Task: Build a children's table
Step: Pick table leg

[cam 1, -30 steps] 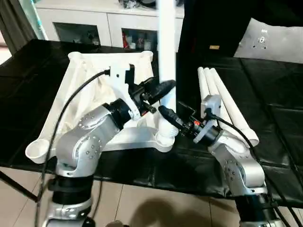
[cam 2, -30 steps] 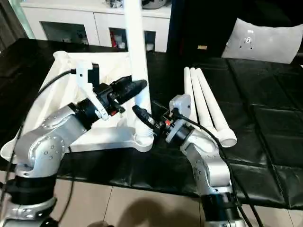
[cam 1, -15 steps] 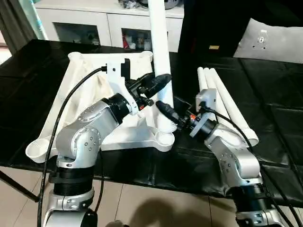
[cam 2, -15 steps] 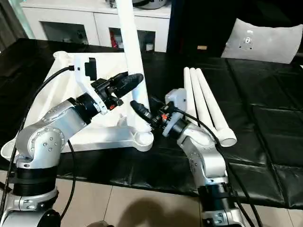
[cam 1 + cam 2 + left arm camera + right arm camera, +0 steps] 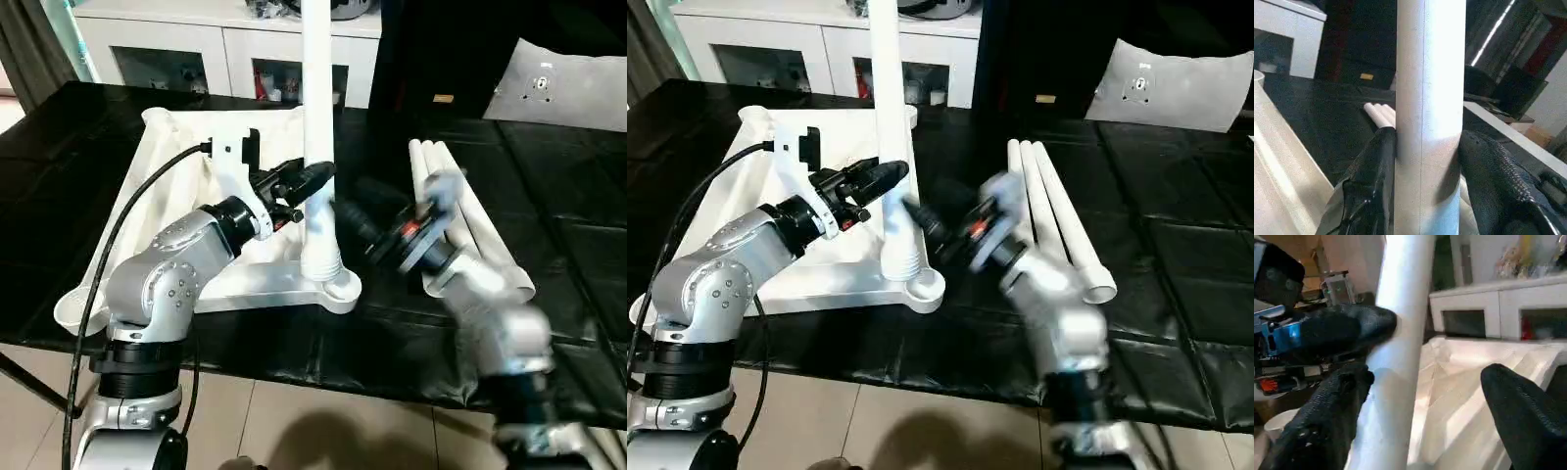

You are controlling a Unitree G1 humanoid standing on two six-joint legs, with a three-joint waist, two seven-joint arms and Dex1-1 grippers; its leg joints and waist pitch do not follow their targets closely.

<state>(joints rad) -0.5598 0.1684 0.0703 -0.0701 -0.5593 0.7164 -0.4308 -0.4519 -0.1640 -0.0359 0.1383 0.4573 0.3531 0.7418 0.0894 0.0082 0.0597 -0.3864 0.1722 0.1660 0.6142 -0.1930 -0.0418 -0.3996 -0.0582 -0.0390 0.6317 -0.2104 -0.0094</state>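
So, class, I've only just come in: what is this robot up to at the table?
It is putting together a white children's table. The table top lies upside down on the black surface. The left claw is shut on an upright leg whose lower end sits at the near corner socket. The right claw stands open beside that leg, not gripping it. Three spare legs lie side by side to the right.

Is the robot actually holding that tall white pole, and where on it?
Yes. The left gripper clamps the upright leg on its lower part, above the corner socket. The right gripper's fingers stand open, not gripping it.
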